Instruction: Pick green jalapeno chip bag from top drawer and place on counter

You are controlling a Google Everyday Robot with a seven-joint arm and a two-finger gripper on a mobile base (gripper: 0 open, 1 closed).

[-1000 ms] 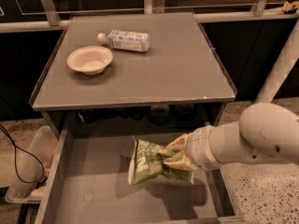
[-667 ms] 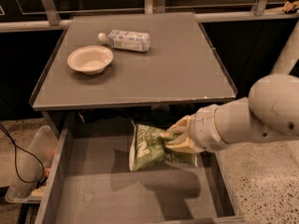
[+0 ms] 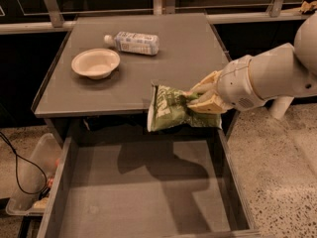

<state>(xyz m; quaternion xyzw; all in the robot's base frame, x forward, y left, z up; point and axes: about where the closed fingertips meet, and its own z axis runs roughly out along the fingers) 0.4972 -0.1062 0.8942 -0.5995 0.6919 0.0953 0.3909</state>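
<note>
The green jalapeno chip bag (image 3: 174, 114) hangs in the air over the front edge of the counter (image 3: 143, 78), above the back of the open top drawer (image 3: 143, 192). My gripper (image 3: 200, 102) comes in from the right on a white arm and is shut on the bag's right end. The bag casts a shadow on the drawer's bare grey bottom.
A white bowl (image 3: 95, 63) and a plastic bottle with a white label (image 3: 132, 42) lie on the counter's back left. A clear plastic bin (image 3: 30, 185) and a black cable sit on the floor left of the drawer. Speckled floor lies to the right.
My gripper has lifted the chip bag up out of the drawer and back toward the counter's front edge. The bowl and bottle have not moved.
</note>
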